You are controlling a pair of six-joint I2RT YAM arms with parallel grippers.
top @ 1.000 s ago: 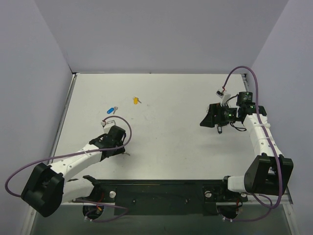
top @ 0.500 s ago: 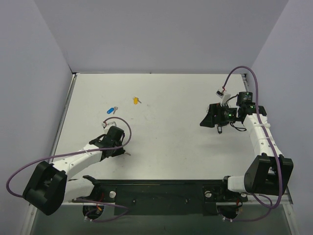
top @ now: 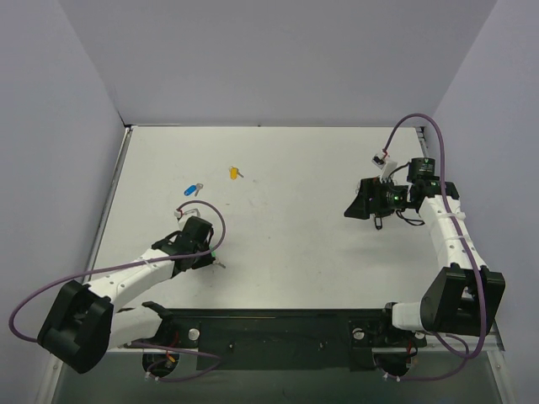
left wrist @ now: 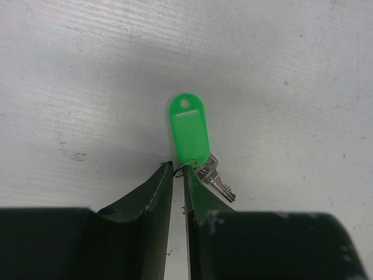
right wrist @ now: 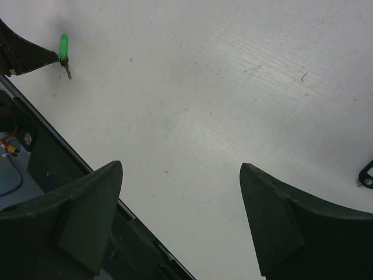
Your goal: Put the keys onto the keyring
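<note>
A green key [left wrist: 189,129], a green plastic tag with a small wire ring and a silver blade, lies flat on the white table. My left gripper [left wrist: 178,166] has its jaws drawn to a narrow slit, and the key's little ring lies between the tips, not yet pinched. From above, the left gripper [top: 210,258] is low on the table's near left with the green key [top: 216,255] at its tips. My right gripper [top: 349,210] hovers at the right, wide open and empty [right wrist: 180,165]. Blue key [top: 194,188] and yellow key [top: 234,173] lie further back. The keyring lies on the table by my right gripper.
A small dark loop [right wrist: 366,174] pokes in at the right edge of the right wrist view; it is the keyring. The black base rail [top: 269,330] runs along the near edge. Grey walls close in the table on three sides.
My left gripper's jaws have narrowed around the green key's ring, and the arm has shifted very slightly. The right arm and the other keys have not moved.
</note>
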